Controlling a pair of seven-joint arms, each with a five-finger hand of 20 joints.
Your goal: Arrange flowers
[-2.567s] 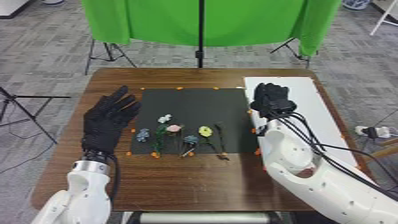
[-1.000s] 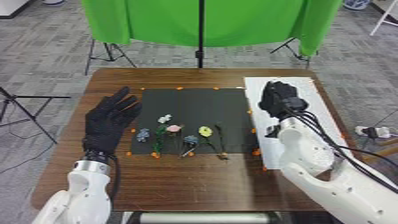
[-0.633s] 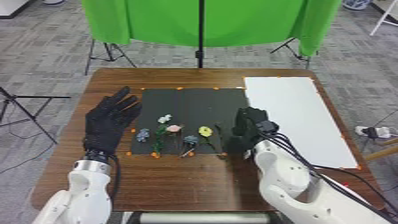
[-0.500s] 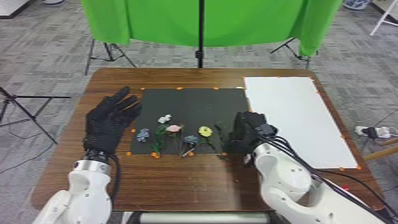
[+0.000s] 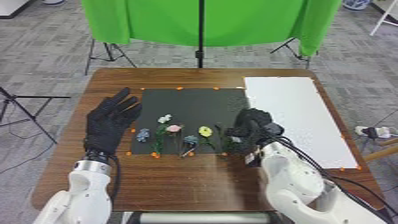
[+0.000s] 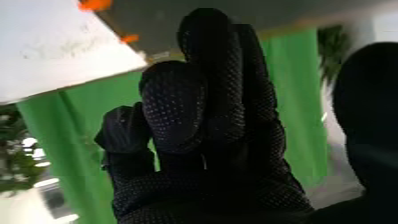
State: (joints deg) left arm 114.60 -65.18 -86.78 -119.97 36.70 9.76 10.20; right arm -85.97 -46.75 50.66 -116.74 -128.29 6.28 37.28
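My left hand (image 5: 111,122) is open, fingers straight, beside the black mat's left edge in the head view. My right hand (image 5: 255,124) is over the mat's right edge; in the right wrist view that hand (image 6: 213,120) has relaxed, slightly bent fingers with the thumb apart and nothing between them. On the mat lie a white flower (image 5: 164,119), a pink flower (image 5: 173,128), a yellow flower (image 5: 205,131), a blue flower (image 5: 143,134) at the left and a blue-grey flower (image 5: 190,140). A dark stem just left of my right hand is partly hard to make out.
The black mat (image 5: 182,102) lies on the brown table (image 5: 178,180), with orange markers around it. A white board (image 5: 293,110) covers the table's right side. A green cloth (image 5: 151,22) hangs on a stand beyond the far edge.
From over the white board, my right hand has moved left and nearer to the mat's right edge, its pose turning slightly. The left hand and the flowers look unmoved.
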